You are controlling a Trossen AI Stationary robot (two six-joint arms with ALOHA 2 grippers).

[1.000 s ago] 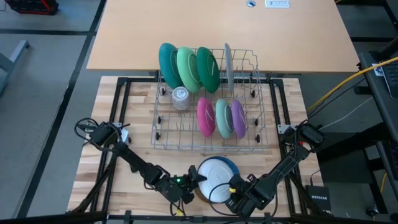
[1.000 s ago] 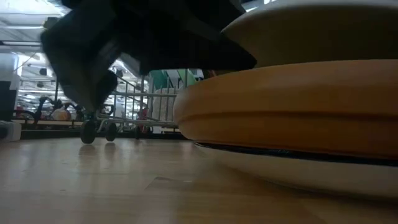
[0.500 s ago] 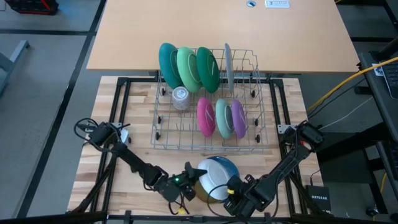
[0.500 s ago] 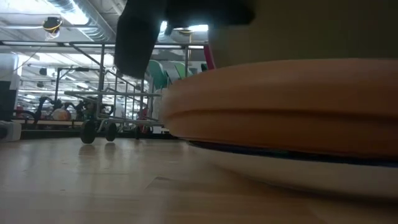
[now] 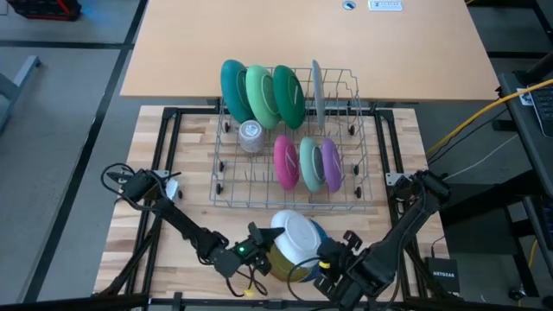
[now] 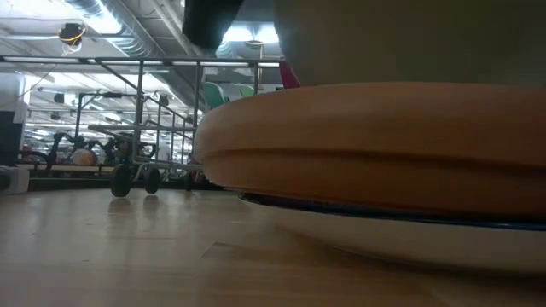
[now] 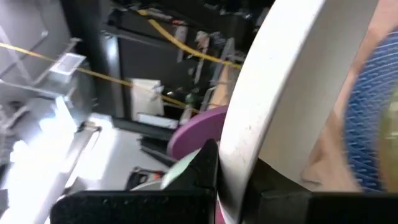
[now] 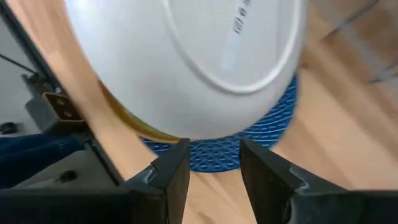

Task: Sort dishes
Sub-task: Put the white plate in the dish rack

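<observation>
From above, the left gripper (image 5: 262, 244) has its fingers pinched on the rim of a white bowl (image 5: 296, 233), tilted up over a tan dish (image 5: 285, 264) at the worktop's (image 5: 194, 177) front edge. Only its wrist view shows that rim (image 7: 273, 93) clamped. The right gripper (image 5: 339, 259) waits just beside, fingers half apart around nothing. Behind, the wire rack (image 5: 294, 192) carries upright plates.

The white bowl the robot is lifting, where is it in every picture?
High view: white bowl, bottom centre, tilted.
Low view: cannot tell it apart.
Left wrist view: its rim in the left gripper.
Right wrist view: fills the top.
Shared landmark: blue dish beneath it.
</observation>
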